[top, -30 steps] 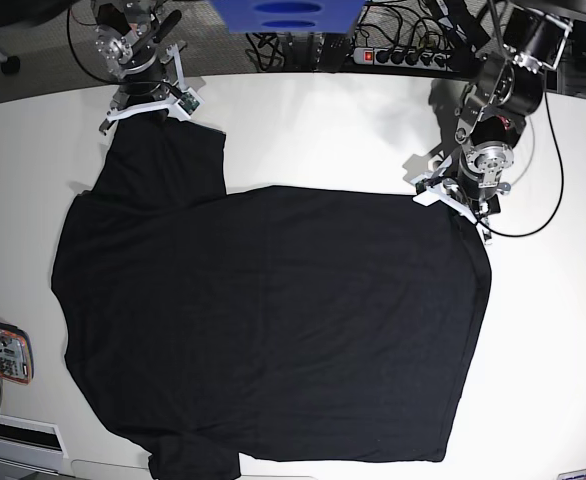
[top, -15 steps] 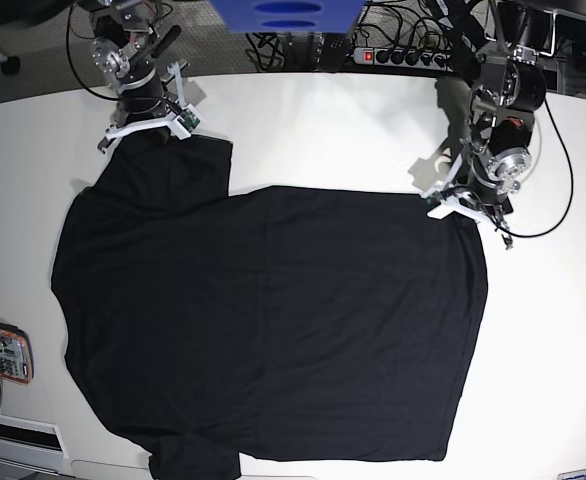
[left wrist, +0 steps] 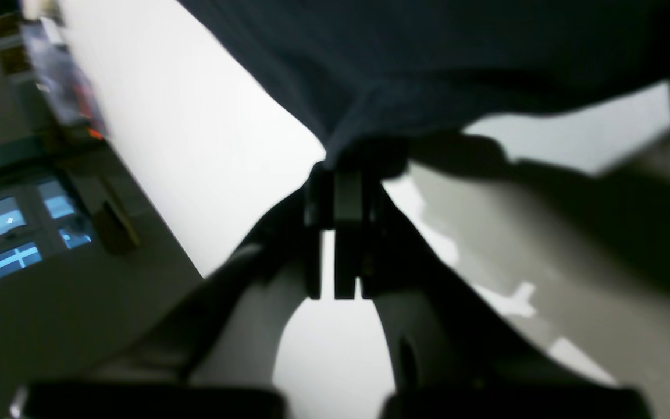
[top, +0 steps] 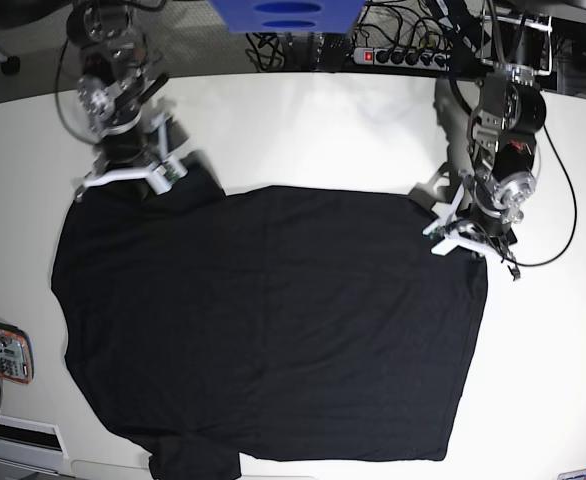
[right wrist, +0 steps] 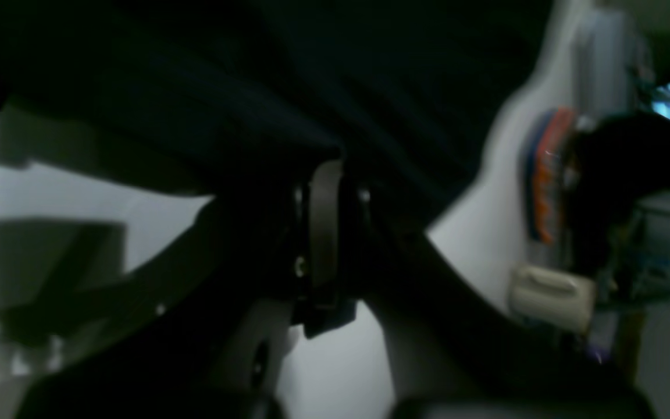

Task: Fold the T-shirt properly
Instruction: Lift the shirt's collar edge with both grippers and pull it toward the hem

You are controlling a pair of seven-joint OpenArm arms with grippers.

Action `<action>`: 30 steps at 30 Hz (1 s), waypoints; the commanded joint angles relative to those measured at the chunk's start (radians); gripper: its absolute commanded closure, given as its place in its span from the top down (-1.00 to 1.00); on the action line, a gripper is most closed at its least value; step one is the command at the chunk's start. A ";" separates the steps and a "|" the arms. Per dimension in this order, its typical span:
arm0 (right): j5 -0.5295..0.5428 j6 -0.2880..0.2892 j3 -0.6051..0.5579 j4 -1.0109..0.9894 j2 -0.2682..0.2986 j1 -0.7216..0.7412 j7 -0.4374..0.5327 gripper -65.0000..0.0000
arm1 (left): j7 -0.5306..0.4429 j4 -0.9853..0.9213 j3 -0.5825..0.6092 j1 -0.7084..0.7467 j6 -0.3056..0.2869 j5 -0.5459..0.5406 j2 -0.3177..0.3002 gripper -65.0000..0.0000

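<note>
Both claws, left claw (top: 470, 236) and right claw (top: 123, 180), have dragged the T-shirt's (top: 273, 320) pinched far edge nearer.

T-shirt (top: 263, 320) spread across the table (top: 313, 130) with its far edge lifted, right gripper (top: 123, 180) at its far-left corner, left gripper (top: 463, 235) at its far-right corner — both seemingly on cloth edges, power strip (top: 398, 56) behind the table, small device (top: 1, 352) — beside the shirt's left edge

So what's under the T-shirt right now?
Mostly the white table shows around the black T-shirt. Anything beneath the spread cloth is covered. Both grippers pinch its far edge.
</note>
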 commanded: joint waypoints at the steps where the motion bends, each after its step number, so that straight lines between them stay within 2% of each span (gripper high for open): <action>1: -0.008 -0.011 0.016 0.021 0.007 0.014 0.012 -1.00 | 0.011 0.015 -0.014 -0.023 0.016 0.007 -0.010 -1.00; 5: -0.008 -0.007 0.049 0.019 0.009 0.066 0.012 -1.00 | 0.013 0.015 -0.028 -0.065 0.016 0.008 -0.001 -1.00; 12: -0.006 -0.005 0.042 0.010 0.011 0.181 0.012 -1.00 | 0.013 0.025 -0.042 -0.109 0.016 0.000 0.010 -1.00; 17: -0.006 -0.005 0.014 -0.028 0.011 0.334 0.012 -1.00 | 0.013 0.029 -0.037 -0.137 0.016 -0.003 0.026 -1.00; 19: -0.006 -0.005 -0.013 -0.039 0.011 0.393 0.012 -1.00 | 0.013 0.003 -0.043 -0.157 0.016 -0.003 0.051 -1.00; 24: -0.005 -0.005 -0.073 -0.088 0.011 0.482 0.003 -1.00 | 0.013 -0.089 -0.040 -0.215 0.016 0.004 0.060 -1.00; 30: -0.005 -0.005 -0.075 -0.222 0.011 0.546 -0.016 -1.00 | 0.013 -0.175 -0.040 -0.281 0.016 0.008 0.059 -1.00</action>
